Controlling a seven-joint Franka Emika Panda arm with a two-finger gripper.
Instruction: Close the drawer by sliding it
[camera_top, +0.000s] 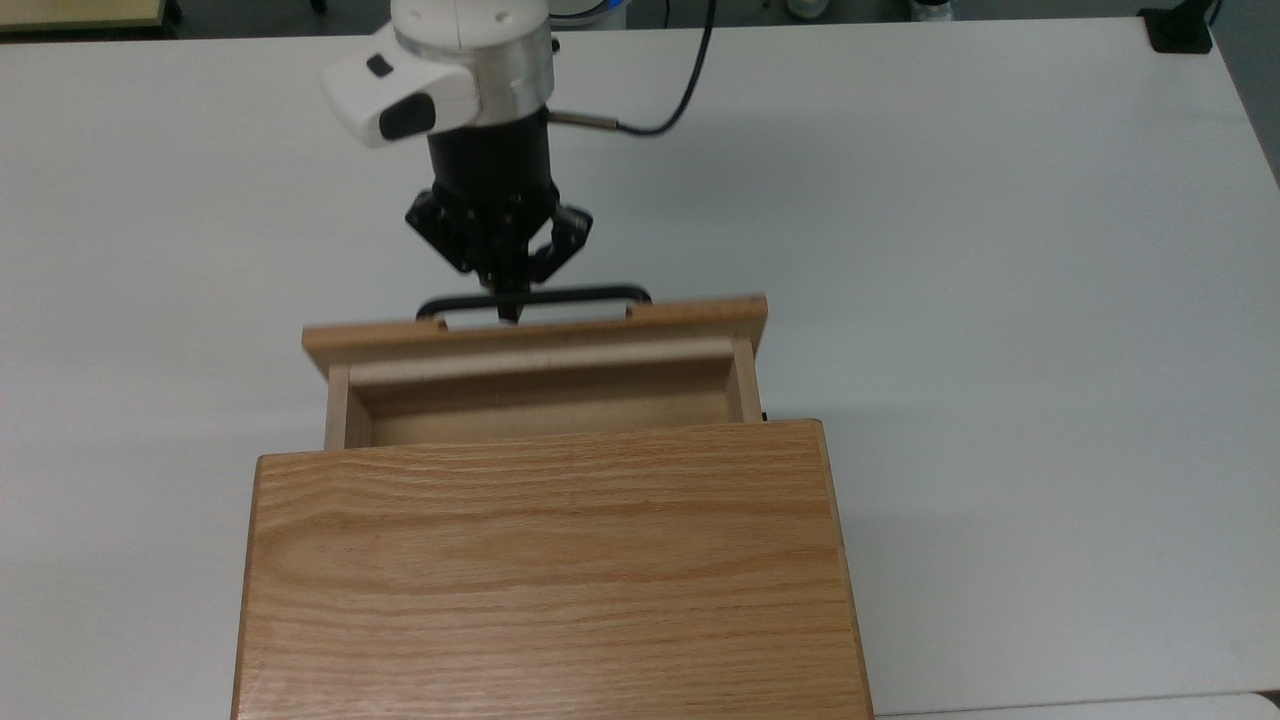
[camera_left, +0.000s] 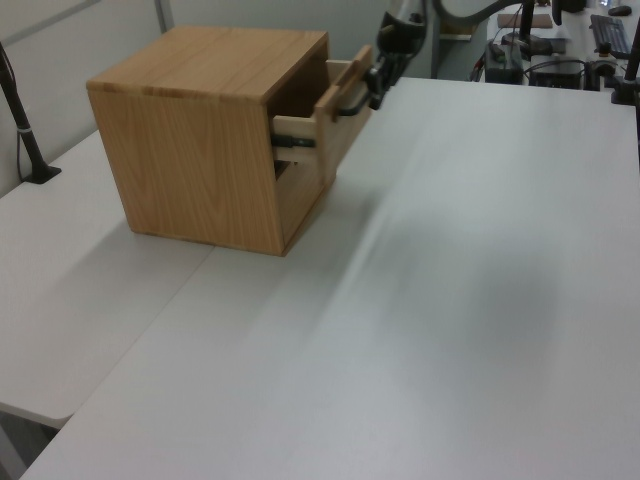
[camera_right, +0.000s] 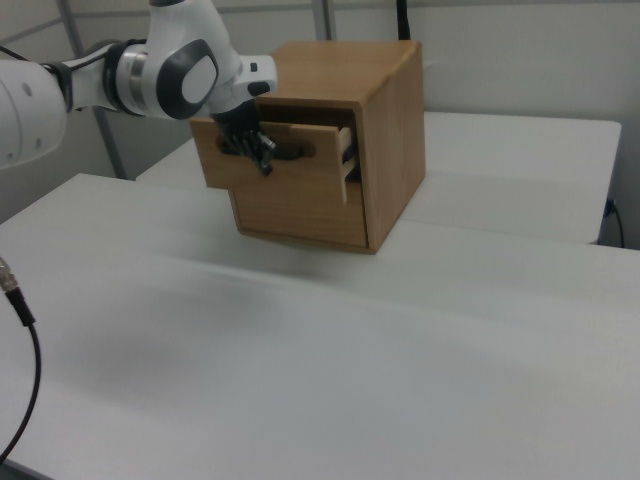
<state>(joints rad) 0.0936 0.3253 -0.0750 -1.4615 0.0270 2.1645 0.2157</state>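
Note:
The drawer (camera_top: 640, 322) sticks a short way out of the oak cabinet (camera_top: 545, 570), with just a narrow strip of its inside showing in the top view. Its black bar handle (camera_top: 590, 294) faces the arm. My gripper (camera_top: 509, 308) is shut, with its tips together at the middle of the handle, right by the front panel. In the left view the gripper (camera_left: 377, 88) sits against the drawer front (camera_left: 338, 135). In the right view the gripper (camera_right: 262, 160) is at the handle on the drawer front (camera_right: 300, 175), beside the cabinet (camera_right: 392, 130).
The cabinet stands on a white table (camera_top: 1000, 300). A black cable (camera_top: 685, 95) trails from the arm's wrist. A black clamp (camera_top: 1180, 30) sits at the top view's upper right corner. A dark pole (camera_left: 20, 120) stands at the left view's left edge.

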